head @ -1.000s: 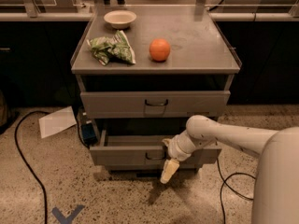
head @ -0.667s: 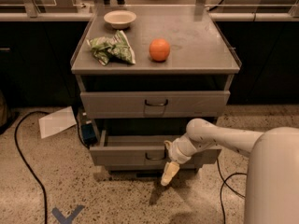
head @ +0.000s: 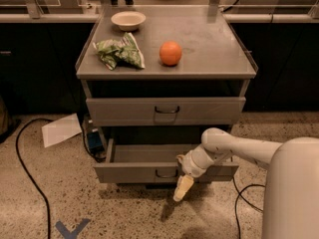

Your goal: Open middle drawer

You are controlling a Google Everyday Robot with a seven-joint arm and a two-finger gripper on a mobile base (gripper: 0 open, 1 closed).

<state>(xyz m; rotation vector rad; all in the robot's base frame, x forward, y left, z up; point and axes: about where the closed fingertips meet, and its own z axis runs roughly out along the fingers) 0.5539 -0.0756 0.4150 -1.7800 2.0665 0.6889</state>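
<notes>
No readable txt, labels or nos. anywhere. Only sign: blue tape mark [head: 71, 228] on floor [head: 124, 213], front-left of the middle drawer [head: 129, 172], partly cut off at bottom edge. Arm's gripper [head: 182, 189] hangs just in front of same drawer, right of its handle [head: 166, 173].

We have one view only. It looks from high up in front of the cabinet [head: 209, 59], facing it and tilted down, so its top and fronts show together. It stands fairly near: the cabinet fills the middle, with floor [head: 45, 203] below and a counter [head: 279, 18] behind. The arm [head: 239, 149] enters from the lower right, so the camera perhaps sits on the robot itself. The gripper [head: 182, 188] hangs low and central, just before the middle drawer [head: 129, 173].
</notes>
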